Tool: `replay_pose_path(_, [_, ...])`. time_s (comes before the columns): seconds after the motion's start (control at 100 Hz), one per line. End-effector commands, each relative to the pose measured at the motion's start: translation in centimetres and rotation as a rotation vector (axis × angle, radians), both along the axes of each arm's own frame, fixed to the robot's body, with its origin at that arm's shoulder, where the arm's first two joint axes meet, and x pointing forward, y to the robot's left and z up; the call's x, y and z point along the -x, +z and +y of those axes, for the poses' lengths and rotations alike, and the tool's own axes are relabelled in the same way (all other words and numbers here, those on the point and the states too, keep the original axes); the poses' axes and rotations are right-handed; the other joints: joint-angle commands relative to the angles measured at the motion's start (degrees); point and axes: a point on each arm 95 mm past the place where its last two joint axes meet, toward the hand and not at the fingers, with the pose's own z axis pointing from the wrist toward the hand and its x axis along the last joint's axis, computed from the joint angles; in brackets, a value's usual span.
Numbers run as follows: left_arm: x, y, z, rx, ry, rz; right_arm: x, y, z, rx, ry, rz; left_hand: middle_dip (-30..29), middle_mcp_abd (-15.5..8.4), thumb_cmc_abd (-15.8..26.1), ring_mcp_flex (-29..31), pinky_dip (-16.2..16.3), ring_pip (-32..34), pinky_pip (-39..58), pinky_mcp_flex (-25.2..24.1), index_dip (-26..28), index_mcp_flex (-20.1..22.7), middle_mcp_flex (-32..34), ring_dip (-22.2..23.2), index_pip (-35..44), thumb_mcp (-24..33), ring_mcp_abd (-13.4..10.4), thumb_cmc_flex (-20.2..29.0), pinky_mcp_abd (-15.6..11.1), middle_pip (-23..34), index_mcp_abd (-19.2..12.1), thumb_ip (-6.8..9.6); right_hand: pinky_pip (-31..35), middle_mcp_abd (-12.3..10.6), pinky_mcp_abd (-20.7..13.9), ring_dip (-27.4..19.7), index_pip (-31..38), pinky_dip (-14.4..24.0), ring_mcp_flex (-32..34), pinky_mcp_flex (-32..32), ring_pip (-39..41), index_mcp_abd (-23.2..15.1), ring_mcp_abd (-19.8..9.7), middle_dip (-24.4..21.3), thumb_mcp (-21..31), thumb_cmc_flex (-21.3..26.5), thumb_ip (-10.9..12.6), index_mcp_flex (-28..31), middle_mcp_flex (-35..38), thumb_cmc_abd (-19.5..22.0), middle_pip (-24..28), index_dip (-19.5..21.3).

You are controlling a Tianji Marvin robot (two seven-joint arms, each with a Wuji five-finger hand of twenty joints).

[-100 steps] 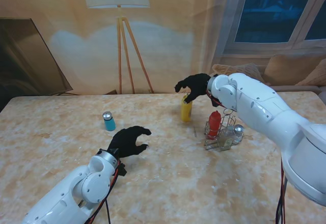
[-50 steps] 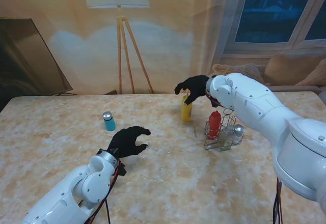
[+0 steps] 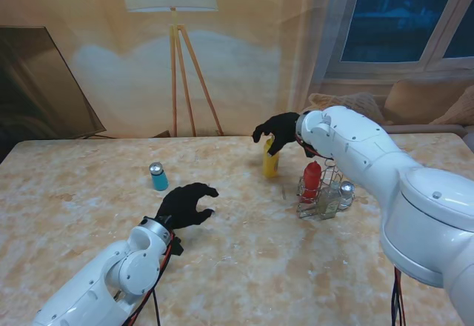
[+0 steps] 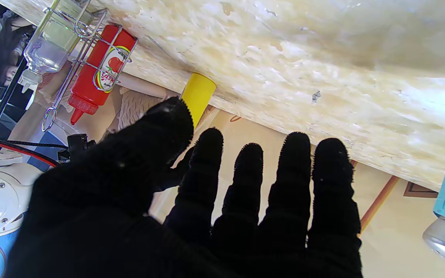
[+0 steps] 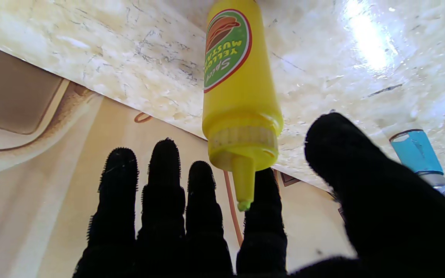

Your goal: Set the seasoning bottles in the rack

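Over the mustard [image 3: 270,161] the right hand [image 3: 277,129] is held with fingers spread, nothing grasped — the left hand [image 3: 187,205] is likewise kept open, well apart from the rack [image 3: 323,193].

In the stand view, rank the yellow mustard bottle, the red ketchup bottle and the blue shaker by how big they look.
1. Yellow mustard squeeze bottle, though the right hand covers its top.
2. Red ketchup squeeze bottle, partly behind the wire rack; close to the mustard, so unsure.
3. Small blue shaker with silver cap, clearly smallest.

yellow mustard bottle [image 5: 240,96] label reads "Spicy YELLOW MUSTARD", partly cut; red ketchup bottle [image 4: 98,75] label shows partial "MATO".
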Motion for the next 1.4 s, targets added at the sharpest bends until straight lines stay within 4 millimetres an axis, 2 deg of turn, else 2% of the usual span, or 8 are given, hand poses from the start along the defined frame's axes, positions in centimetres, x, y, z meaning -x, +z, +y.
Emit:
replay_pose_path(0.0, [0.1, -0.1, -0.1, -0.003, -0.005, 0.011, 0.2, -0.1, 0.8, 0.013, 0.018, 0.016, 0.59, -1.15, -1.12, -0.64, 0.27, -0.30, -0.28, 0.03, 0.60, 0.63, 0.97, 0.23, 1.03, 2.02, -0.39, 0.41, -1.22, 0.51, -0.77, 0.83, 1.70, 0.90, 0.29, 1.83, 1.01, 0.86, 1.49, 0.79, 0.72, -1.04, -0.76, 1.00, 1.76, 1.27, 0.33, 0.43, 0.92, -2.23, 0.98, 0.09])
replay_pose_path(0.63, [0.0, -0.2, -0.1, -0.004, -0.005, 0.009, 0.3, -0.7, 0.9, 0.043, 0.015, 0.025, 0.56, -1.30, -1.19, -0.56, 0.11, -0.20, -0.11, 0.13, 0.75, 0.86, 0.97, 0.24, 1.74, 2.10, -0.41, 0.49, -1.35, 0.60, -0.93, 0.84, 4.60, -0.67, -2.30, 5.09, 6.55, 1.36, 7.72, 6.58, 5.47, -2.53, -5.67, 3.70, 7.25, 8.32, 0.32, 2.78, 4.08, -6.12, 5.26, 0.40])
replay_pose_path(0.87, [0.0, -0.2, -0.1, -0.004, -0.005, 0.010, 0.4, -1.1, 1.0, 0.042, 0.004, 0.026, 0.54, -1.26, -1.21, -0.53, 0.10, -0.18, -0.03, 0.19, 0.82, 0.91, 0.94, 0.24, 1.96, 2.11, -0.46, 0.56, -1.38, 0.58, -0.91, 0.84, 5.43, -5.25, -5.29, 10.66, 12.94, 0.29, 12.56, 10.89, 13.30, -3.02, -11.87, 9.45, 8.86, 10.86, -0.08, 8.49, 7.84, -7.10, 13.27, 2.45])
replay_pose_path(0.96, [0.0, -0.2, -0.1, -0.005, -0.005, 0.009, 0.4, -1.1, 1.0, 0.035, 0.002, 0.028, 0.53, -1.29, -1.22, -0.51, 0.12, -0.16, 0.04, 0.26, 0.85, 0.89, 0.88, 0.25, 2.04, 2.14, -0.49, 0.52, -1.42, 0.56, -0.95, 0.84, 6.03, -7.91, -6.37, 15.23, 16.56, -0.18, 15.52, 12.69, 15.08, -5.26, -12.99, 11.07, 8.56, 12.96, -6.35, 12.04, 11.10, -10.02, 15.02, 5.12])
replay_pose_path(1.08, [0.0, -0.2, -0.1, -0.005, -0.005, 0.009, 0.4, -1.2, 1.1, 0.026, -0.005, 0.028, 0.52, -1.08, -1.17, -0.49, 0.14, -0.13, 0.12, 0.33, 0.87, 0.96, 0.83, 0.26, 2.13, 2.09, -0.49, 0.54, -1.51, 0.55, -0.97, 0.83, 6.55, -9.67, -7.25, 17.73, 21.00, 0.17, 18.61, 15.18, 15.90, -8.24, -13.66, 12.11, 8.29, 15.14, -9.61, 15.23, 14.02, -12.19, 16.63, 6.18])
replay_pose_path(1.12, [0.0, -0.2, -0.1, -0.006, -0.005, 0.009, 0.5, -1.3, 1.1, 0.023, -0.008, 0.029, 0.51, -1.16, -1.20, -0.45, 0.14, -0.11, 0.13, 0.32, 0.89, 1.07, 0.83, 0.27, 2.19, 2.11, -0.44, 0.61, -1.51, 0.54, -0.85, 0.84, 6.57, -9.85, -7.52, 18.67, 23.51, 0.58, 19.62, 15.99, 15.70, -9.05, -13.77, 13.44, 8.29, 15.84, -10.09, 15.54, 14.86, -12.72, 16.73, 3.85])
replay_pose_path(1.22, [0.0, -0.2, 0.0, -0.007, -0.004, 0.010, 0.5, -1.3, 1.1, 0.019, -0.010, 0.029, 0.50, -1.04, -1.17, -0.43, 0.19, -0.05, 0.23, 0.43, 0.93, 1.14, 0.80, 0.30, 2.29, 2.13, -0.49, 0.71, -1.58, 0.52, -0.85, 0.85, 7.65, -10.59, -8.46, 19.52, 25.08, 1.39, 22.07, 18.44, 16.66, -10.56, -14.71, 14.98, 7.99, 18.02, -10.75, 16.92, 17.37, -13.43, 17.46, 3.47])
replay_pose_path(1.39, [0.0, -0.2, 0.1, -0.008, -0.003, 0.006, 0.5, -1.3, 1.2, 0.002, -0.019, 0.027, 0.51, -1.04, -1.11, -0.44, 0.25, -0.01, 0.35, 0.52, 1.01, 1.22, 0.77, 0.32, 2.44, 2.06, -0.48, 0.74, -1.73, 0.53, -0.94, 0.86, 8.40, -12.86, -9.47, 20.79, 29.15, 3.83, 25.49, 21.87, 20.21, -14.38, -16.50, 18.28, 7.16, 22.12, -10.08, 20.90, 23.33, -10.61, 16.28, 2.41])
